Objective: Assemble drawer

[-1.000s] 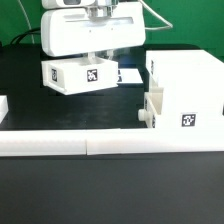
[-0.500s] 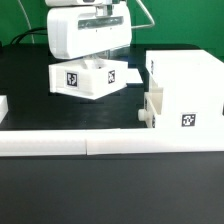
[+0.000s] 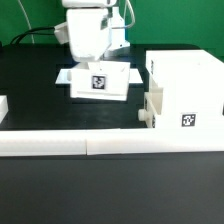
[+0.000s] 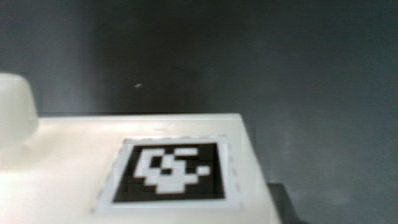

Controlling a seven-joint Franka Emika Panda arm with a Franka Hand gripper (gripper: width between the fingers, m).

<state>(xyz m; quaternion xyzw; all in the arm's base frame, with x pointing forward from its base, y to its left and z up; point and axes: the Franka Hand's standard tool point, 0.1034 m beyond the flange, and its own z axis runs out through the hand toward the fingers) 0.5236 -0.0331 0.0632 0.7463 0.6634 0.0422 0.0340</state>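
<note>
My gripper is shut on a small white drawer tray and holds it from above, over the black table, left of the housing in the exterior view. The tray's square marker faces the camera. The tall open-fronted white housing stands at the exterior view's right, with a second tray's knob sticking out of its left side. In the wrist view the held tray's marked face fills the lower part, with a rounded white knob beside it. My fingertips are hidden.
A long low white border wall runs across the front, with a short piece at the exterior view's left edge. A thin flat white sheet lies on the table behind the held tray. Cables hang at the back.
My gripper has moved to the exterior view's right with the tray and turned, so that the hand looks narrower and the tray shows one marked face instead of two.
</note>
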